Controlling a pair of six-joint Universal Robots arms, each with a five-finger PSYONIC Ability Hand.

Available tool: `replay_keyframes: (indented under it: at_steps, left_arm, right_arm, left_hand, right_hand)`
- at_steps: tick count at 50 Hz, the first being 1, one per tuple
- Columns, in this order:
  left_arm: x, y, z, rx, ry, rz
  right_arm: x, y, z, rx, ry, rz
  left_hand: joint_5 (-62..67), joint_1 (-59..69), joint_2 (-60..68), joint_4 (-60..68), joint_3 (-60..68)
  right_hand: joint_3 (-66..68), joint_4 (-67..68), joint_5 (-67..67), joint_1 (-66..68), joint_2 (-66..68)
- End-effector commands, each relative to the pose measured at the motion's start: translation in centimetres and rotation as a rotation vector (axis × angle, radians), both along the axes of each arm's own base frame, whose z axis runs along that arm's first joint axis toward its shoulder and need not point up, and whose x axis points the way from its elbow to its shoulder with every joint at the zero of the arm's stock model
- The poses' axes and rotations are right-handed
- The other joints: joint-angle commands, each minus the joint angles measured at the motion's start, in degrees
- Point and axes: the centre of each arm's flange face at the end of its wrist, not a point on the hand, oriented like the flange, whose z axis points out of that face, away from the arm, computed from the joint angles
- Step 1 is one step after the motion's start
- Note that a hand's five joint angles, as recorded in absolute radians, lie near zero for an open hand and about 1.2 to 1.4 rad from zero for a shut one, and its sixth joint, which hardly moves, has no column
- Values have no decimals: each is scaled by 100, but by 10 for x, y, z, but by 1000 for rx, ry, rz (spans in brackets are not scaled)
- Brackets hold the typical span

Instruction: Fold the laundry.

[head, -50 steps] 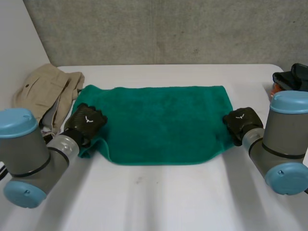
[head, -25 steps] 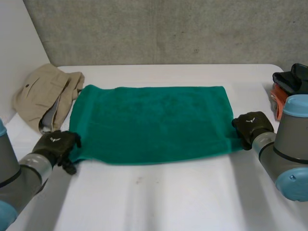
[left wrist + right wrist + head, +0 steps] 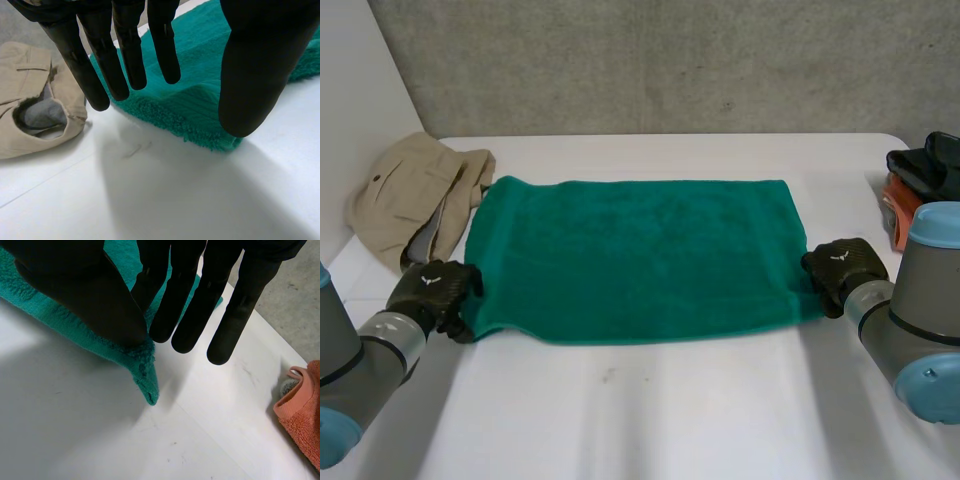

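A green towel (image 3: 635, 255) lies spread flat across the middle of the white table (image 3: 650, 410). My left hand (image 3: 435, 290) is just off its near left corner. In the left wrist view the left hand (image 3: 260, 65) has straight fingers and the thumb held apart, hovering over that corner of the towel (image 3: 200, 100) with nothing held. My right hand (image 3: 840, 268) sits at the near right corner. In the right wrist view the right hand (image 3: 85, 290) pinches the corner of the towel (image 3: 142, 365) between thumb and fingers, with the tip sticking out below.
Beige trousers (image 3: 415, 195) lie crumpled at the table's left, close to my left hand, and appear as the trousers (image 3: 30, 100) in the left wrist view. An orange cloth (image 3: 895, 215) under a black item (image 3: 930, 160) sits at the right edge; the orange cloth (image 3: 302, 415) lies beyond my right hand.
My left hand has slid off the towel's left part to its near left corner and let go. The right hand moved slightly right, drawing the near edge straight.
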Motion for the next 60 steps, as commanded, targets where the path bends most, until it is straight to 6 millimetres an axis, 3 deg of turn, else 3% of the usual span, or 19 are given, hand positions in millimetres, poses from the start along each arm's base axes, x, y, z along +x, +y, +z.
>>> replay_keyframes:
  at_steps: [1,4,5,6,11,15,16,19,24,27,30,34,38,39,47,54,60]
  left_arm:
    - [-3,-4,-7,18,-5,-11]
    - [-5,-6,-12,26,-7,-18]
    - [-7,-9,-12,23,-7,-24]
    - [-7,-10,-13,23,-7,-23]
    - [-8,-10,-4,11,-12,-17]
    - [-11,13,41,-30,-11,-39]
    - [-10,29,58,-28,-19,-50]
    - [-7,58,70,26,-69,-81]
    - [-3,94,69,117,-260,-184]
    - [-2,114,58,175,-421,-303]
    - [-1,116,52,174,-509,-369]
    - [-7,88,44,97,-556,-382]
    - [-19,50,45,-60,-560,-360]
    - [-26,34,45,-127,-561,-356]
    - [-71,-33,43,-409,-549,-359]
    - [-84,-85,22,-450,-572,-269]
    - [-97,-104,2,-440,-586,-220]
  right_arm:
    - [0,0,0,-1,-1,2]
    - [0,0,0,-1,-1,2]
    - [0,0,-1,2,0,2]
    - [0,0,0,0,0,2]
    - [-1,3,4,2,20,12]
    - [-5,17,35,-32,89,46]
    - [-8,26,46,-29,152,73]
    - [-17,41,59,13,279,114]
    - [-34,68,58,178,439,177]
    - [-38,83,53,273,486,231]
    - [-37,85,53,277,488,238]
    - [-33,73,52,207,470,219]
    - [-25,40,43,110,413,163]
    - [-24,34,41,100,397,148]
    - [-10,-22,30,11,265,62]
    - [4,-69,22,-120,253,15]
    - [17,-96,14,-195,261,6]
  left_hand:
    - [608,615,643,603,643]
    - [1696,1703,1731,1691,1731]
    - [3717,3723,3751,3712,3752]
    - [4501,4507,4535,4496,4536]
    - [4509,4515,4543,4504,4544]
    - [4509,4515,4543,4504,4544]
    - [4509,4515,4543,4504,4544]
    - [4509,4515,4543,4504,4544]
    - [4509,4515,4543,4504,4544]
    - [4509,4515,4543,4504,4544]
    - [4509,4515,4543,4504,4544]
    - [4509,4515,4543,4504,4544]
    - [4509,4515,4543,4504,4544]
    - [4509,4515,4543,4504,4544]
    - [4509,4515,4543,4504,4544]
    - [4509,4515,4543,4504,4544]
    - [4509,4515,4543,4504,4544]
  right_hand:
    - [1168,1138,1116,1622,1233]
    - [1168,1138,1116,1622,1233]
    - [1168,1138,1116,1622,1233]
    - [1168,1138,1116,1622,1233]
    - [1168,1138,1116,1622,1233]
    - [1168,1138,1116,1622,1233]
    - [1168,1138,1116,1622,1233]
    - [1168,1138,1116,1622,1233]
    - [1168,1138,1116,1622,1233]
    - [1168,1138,1116,1622,1233]
    - [1168,1138,1116,1622,1233]
    - [1168,1138,1116,1622,1233]
    - [1168,1138,1116,1622,1233]
    - [1168,1138,1116,1622,1233]
    - [1168,1138,1116,1622,1233]
    - [1168,1138,1116,1622,1233]
    - [1168,1138,1116,1622,1233]
